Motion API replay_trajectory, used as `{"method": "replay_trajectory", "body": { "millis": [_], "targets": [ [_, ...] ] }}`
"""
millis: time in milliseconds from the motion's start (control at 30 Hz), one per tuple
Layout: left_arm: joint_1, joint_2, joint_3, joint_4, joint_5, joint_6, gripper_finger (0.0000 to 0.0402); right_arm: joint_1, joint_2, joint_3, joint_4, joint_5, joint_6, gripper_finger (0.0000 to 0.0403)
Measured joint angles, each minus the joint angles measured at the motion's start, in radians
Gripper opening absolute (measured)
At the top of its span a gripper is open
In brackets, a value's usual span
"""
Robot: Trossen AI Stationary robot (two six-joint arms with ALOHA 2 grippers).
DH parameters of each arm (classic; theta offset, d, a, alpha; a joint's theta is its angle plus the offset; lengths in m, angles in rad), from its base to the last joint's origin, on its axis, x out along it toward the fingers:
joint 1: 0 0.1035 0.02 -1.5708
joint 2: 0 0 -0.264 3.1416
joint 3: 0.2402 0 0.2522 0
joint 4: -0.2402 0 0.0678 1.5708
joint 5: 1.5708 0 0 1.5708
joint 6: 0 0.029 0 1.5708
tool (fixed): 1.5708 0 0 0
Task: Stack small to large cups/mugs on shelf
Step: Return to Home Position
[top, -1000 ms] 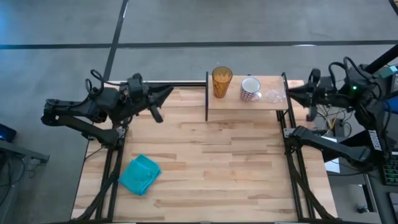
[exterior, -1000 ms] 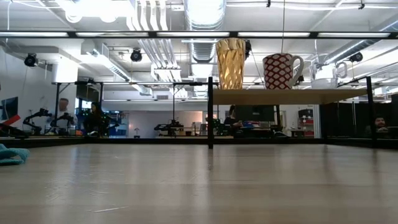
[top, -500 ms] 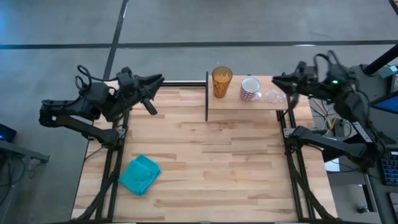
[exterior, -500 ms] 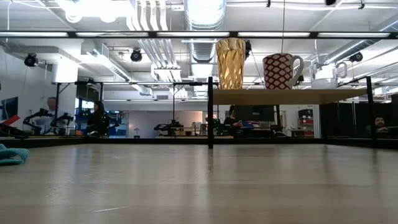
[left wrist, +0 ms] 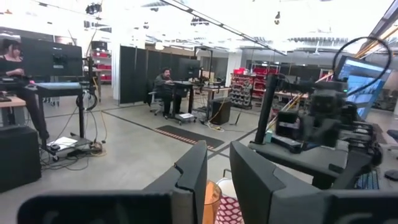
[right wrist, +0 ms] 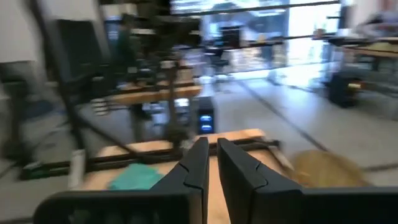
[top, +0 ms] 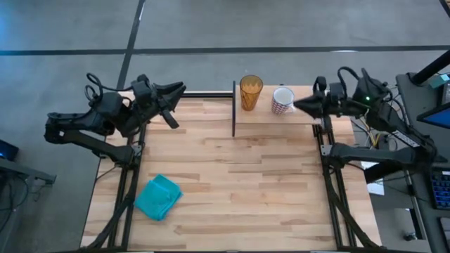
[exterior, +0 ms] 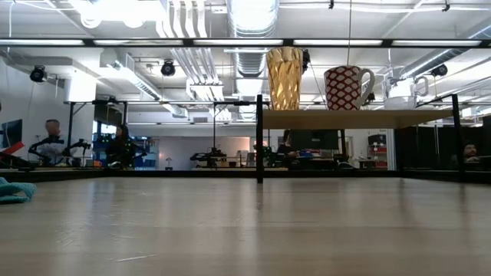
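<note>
The shelf (top: 267, 117) stands at the table's far edge, right of centre. On it, from left to right, stand the amber tumbler (top: 251, 91), the white mug with a reddish pattern (top: 283, 100) and the clear cup (exterior: 400, 93). In the high view the right arm hides the clear cup. My right gripper (top: 297, 105) hovers over the shelf's right end, fingers close together, pointing toward the mug. My left gripper (top: 181, 90) hangs above the table's far left corner with a narrow gap between its fingers (left wrist: 219, 149). It points at the tumbler (left wrist: 211, 199).
A crumpled teal cloth (top: 158, 197) lies near the table's near left corner. The shelf's black frame posts (top: 233, 109) stand at both its ends. Bare tabletop (top: 239, 176) spreads in front of the shelf. People and equipment show in the room beyond.
My right gripper has swung from the shelf's right edge toward the left, coming over the shelf's right end above the clear cup. My left gripper drew back a little toward the table's far left corner, then kept still. The cups have not moved.
</note>
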Motion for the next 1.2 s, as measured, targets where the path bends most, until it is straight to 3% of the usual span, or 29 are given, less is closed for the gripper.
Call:
{"method": "replay_trajectory", "body": {
  "millis": [233,433,733,833,967,1100,1200],
  "targets": [
    [0.000,0.030,-0.001,0.020,0.022,-0.007,0.0057,0.247,-0.011,0.019,-0.025,0.004,0.015,0.0027],
    [-0.001,0.057,-0.001,0.018,0.192,-0.008,0.0057,0.374,-0.034,0.015,-0.064,0.004,0.108,0.0027],
    [-0.002,0.072,-0.065,-0.023,0.196,-0.012,0.0057,0.384,-0.035,-0.002,-0.172,0.005,0.090,0.0028],
    [-0.007,0.082,-0.094,-0.025,0.207,-0.094,0.0057,0.384,-0.022,-0.006,-0.164,0.004,0.044,0.0029],
    [-0.008,0.071,-0.141,-0.026,0.190,-0.218,0.0057,0.384,-0.016,-0.031,-0.067,-0.014,0.017,0.0028],
    [-0.023,0.023,-0.200,-0.026,0.195,-0.244,0.0057,0.384,-0.031,-0.077,0.067,-0.114,0.061,0.0029],
    [-0.025,-0.028,-0.254,0.001,0.197,-0.245,0.0057,0.384,-0.061,-0.124,0.067,-0.120,0.099,0.0029]
  ]
}}
